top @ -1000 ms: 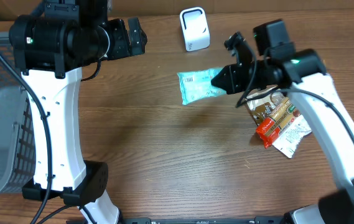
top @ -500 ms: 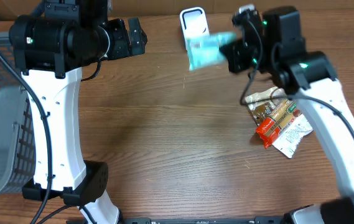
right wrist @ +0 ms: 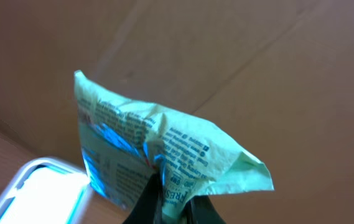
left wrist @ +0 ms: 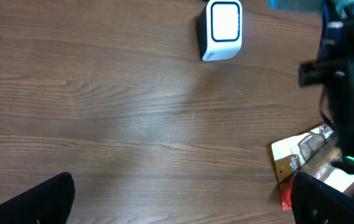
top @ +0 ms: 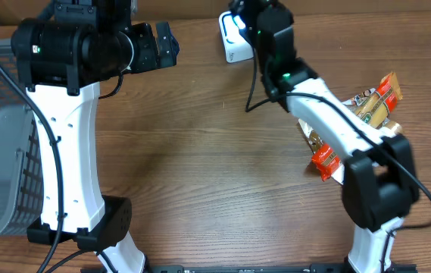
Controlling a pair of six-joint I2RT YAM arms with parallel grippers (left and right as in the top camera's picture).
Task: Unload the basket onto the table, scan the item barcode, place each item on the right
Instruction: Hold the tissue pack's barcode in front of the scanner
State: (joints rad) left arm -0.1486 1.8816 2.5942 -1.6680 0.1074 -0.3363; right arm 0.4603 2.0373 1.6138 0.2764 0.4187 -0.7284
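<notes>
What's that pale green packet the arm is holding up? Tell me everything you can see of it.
The packet is a small pale green pouch of thin, crinkly film, covered in fine dark blue print. It is creased and a little puffed, held up in the air with one corner pointing right. The right gripper is shut on its lower edge; nothing else touches it. It hangs close by the white scanner, and its lower left side has a blue sheen.
</notes>
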